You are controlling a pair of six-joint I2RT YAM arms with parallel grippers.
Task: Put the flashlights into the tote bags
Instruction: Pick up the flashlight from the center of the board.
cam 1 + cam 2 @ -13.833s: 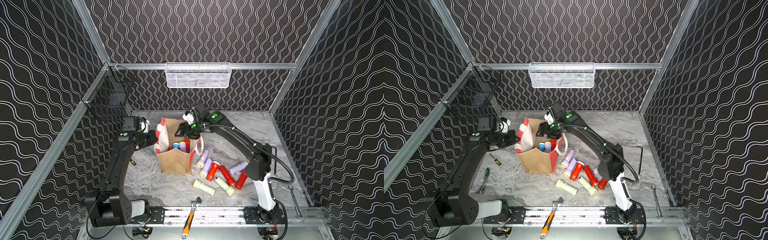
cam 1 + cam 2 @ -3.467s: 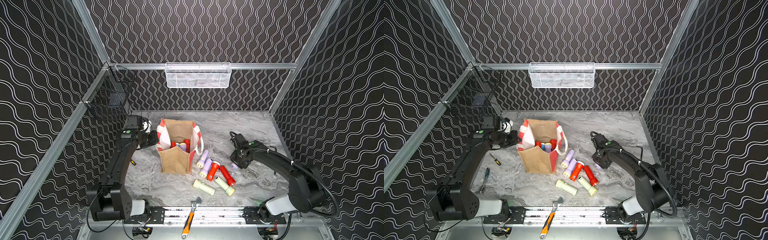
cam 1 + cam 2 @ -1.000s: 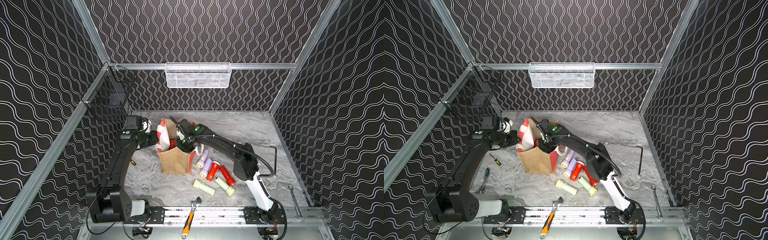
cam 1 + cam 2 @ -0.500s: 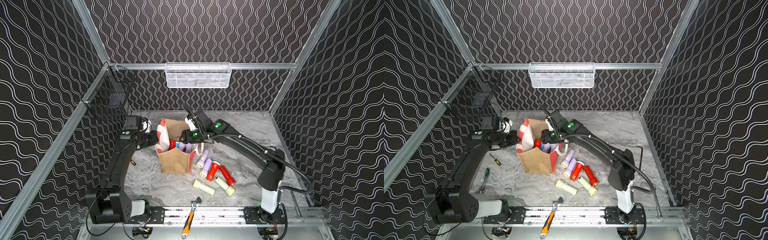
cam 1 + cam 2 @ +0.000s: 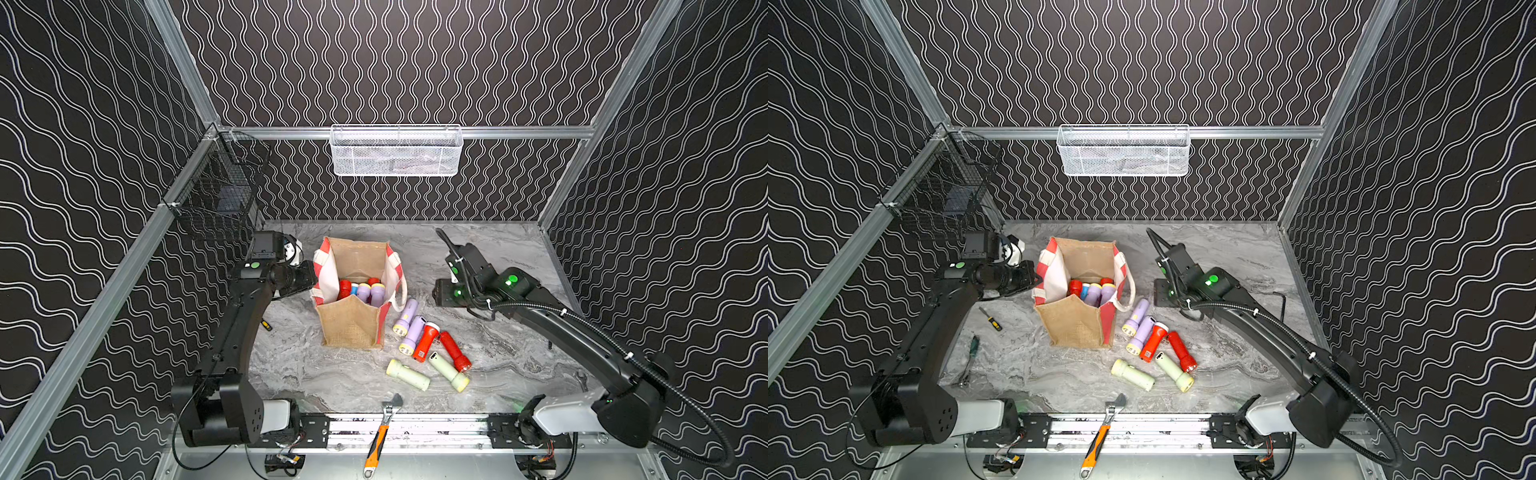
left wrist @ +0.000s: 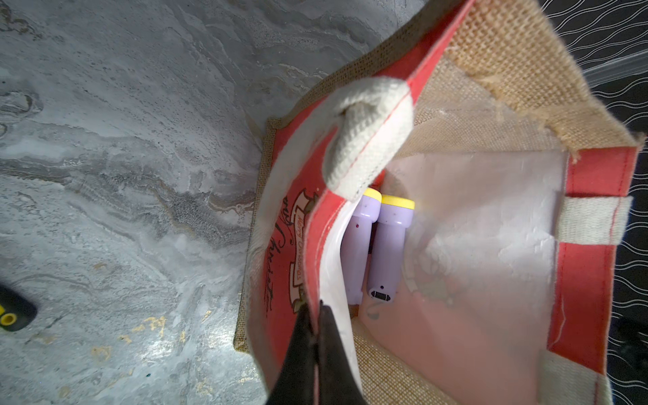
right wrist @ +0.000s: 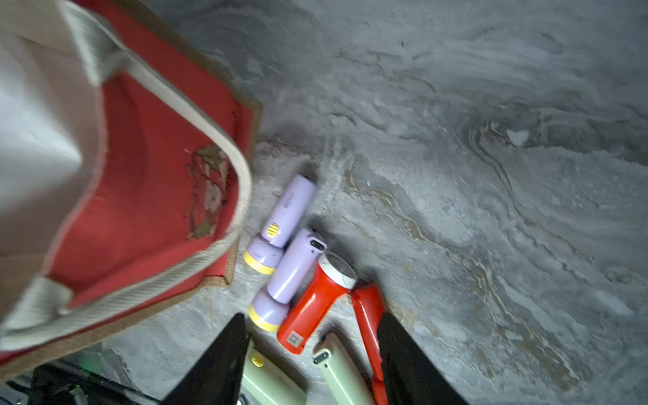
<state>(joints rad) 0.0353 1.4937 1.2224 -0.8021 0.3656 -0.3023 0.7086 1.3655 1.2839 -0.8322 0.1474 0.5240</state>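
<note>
Withdrawn from the tan burlap tote bag [image 5: 351, 328], our right gripper [image 7: 311, 317] is pointing, jaws apart, down at slanting red and lilac plastic flashlights [image 5: 424, 341]. Our left gripper [image 6: 315, 310] is pinching the bag's rim.

Bag [image 5: 351, 328] mouth open from above; left gripper [image 6: 315, 310] pinches its rim; six flashlights [image 5: 424, 341] crowd floor [image 5: 498, 332] alongside.

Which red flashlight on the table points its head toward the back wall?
The red flashlight beside a lilac flashlight; its white-rimmed head faces back. The other red flashlight faces forward.
</note>
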